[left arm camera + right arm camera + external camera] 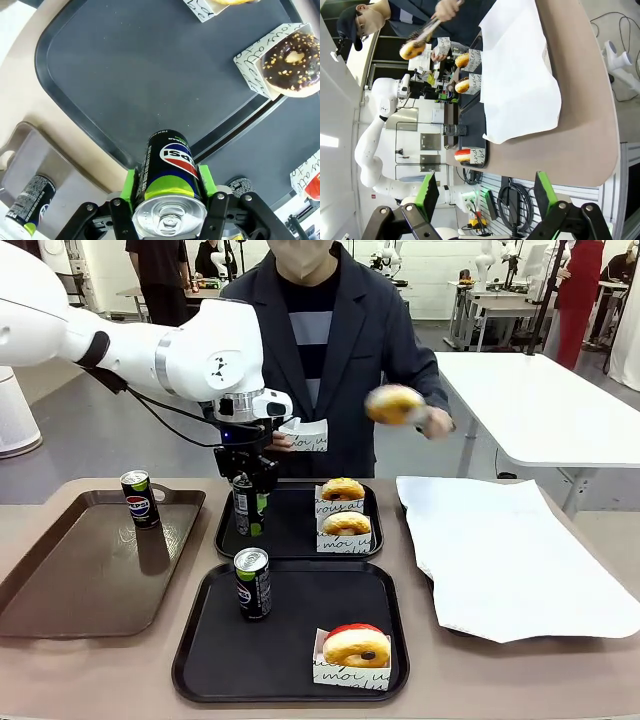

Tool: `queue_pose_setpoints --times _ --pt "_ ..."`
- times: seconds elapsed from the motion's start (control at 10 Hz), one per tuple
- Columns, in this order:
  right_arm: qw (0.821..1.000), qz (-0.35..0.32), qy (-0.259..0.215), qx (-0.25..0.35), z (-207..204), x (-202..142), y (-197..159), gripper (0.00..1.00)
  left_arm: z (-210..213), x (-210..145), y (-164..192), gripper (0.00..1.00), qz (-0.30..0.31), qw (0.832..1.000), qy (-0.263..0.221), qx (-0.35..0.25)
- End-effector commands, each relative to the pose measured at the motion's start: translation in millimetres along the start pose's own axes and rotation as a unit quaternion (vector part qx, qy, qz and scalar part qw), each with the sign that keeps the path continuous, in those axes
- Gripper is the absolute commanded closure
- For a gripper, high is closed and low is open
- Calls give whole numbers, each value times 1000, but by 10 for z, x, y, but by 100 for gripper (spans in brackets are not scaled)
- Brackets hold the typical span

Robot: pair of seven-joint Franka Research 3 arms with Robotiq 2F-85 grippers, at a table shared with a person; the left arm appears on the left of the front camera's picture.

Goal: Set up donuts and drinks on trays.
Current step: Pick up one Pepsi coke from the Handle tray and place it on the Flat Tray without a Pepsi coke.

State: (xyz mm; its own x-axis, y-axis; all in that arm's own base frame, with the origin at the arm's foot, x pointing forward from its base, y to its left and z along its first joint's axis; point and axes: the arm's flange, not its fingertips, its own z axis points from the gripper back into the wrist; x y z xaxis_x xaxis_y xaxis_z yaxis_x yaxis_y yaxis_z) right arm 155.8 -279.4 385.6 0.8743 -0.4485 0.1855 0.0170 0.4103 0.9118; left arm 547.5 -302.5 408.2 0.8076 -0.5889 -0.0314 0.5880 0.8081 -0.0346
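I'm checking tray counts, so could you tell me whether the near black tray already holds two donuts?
No. The near black tray holds one donut in a paper sleeve, plus one can.

A white robot arm point(150, 350) with smooth rounded joints is showing a black band near its elbow, a small round logo on its casing and a black cable looping beneath it. A silver ring is joining the wrist to a black left gripper point(170, 187), whose fingers point(131, 184) are wearing bright green pads. The right gripper point(485, 192) is showing matching green pads on black linkages with silver screws. The person point(330, 350) is wearing a dark jacket over a grey-and-black striped top.
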Motion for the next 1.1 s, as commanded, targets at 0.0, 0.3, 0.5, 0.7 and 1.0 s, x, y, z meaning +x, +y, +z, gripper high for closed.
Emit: queue_pose_setpoints --times 0.0,0.3,0.5,0.7,1.0 --pt "1000 10 -8 10 -10 -1 2 0 -103 -18 74 42 26 1000 -12 3" --pt "1000 10 -8 10 -10 -1 2 0 -178 1 93 42 20 999 -28 20" --pt "1000 10 -8 10 -10 -1 2 0 -269 -3 92 0 18 999 -21 25" --pt "1000 10 -8 10 -10 -1 2 0 -137 -48 80 0 8 999 -30 30" --pt "1000 10 -8 10 -10 -1 2 0 99 -412 118 1 23 997 -61 28"
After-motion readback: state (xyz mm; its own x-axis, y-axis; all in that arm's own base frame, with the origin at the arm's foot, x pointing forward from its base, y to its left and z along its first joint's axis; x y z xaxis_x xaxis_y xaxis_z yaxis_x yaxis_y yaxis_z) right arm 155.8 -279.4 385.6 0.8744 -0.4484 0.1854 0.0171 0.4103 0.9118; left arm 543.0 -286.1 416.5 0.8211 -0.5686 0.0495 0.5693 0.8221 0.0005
